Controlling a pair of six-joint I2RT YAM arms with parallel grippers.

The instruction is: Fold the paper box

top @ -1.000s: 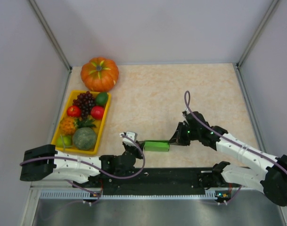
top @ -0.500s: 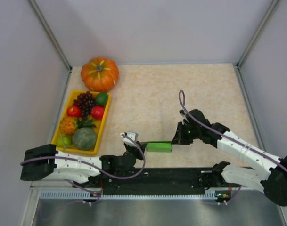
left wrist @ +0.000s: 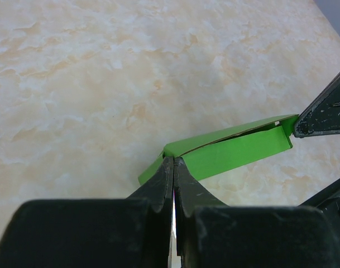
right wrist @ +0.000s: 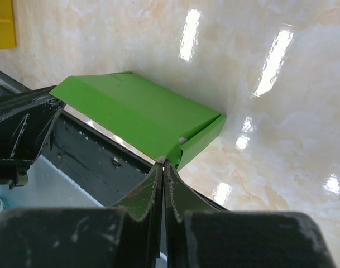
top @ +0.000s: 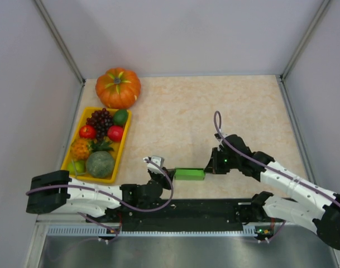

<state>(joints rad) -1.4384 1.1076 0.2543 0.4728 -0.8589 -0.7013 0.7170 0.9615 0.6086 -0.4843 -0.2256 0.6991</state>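
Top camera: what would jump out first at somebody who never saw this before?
Probably the bright green paper box near the front edge of the table, pinched at one end by the left gripper and at the other by the right gripper. Next, the big orange pumpkin in the far left corner, with a yellow tray of fruit just in front of it.

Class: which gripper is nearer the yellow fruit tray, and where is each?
Left. The left gripper sits just right of the yellow tray's near corner, clamped on the paper box's left end; the right gripper is farther right, clamped on its other end.
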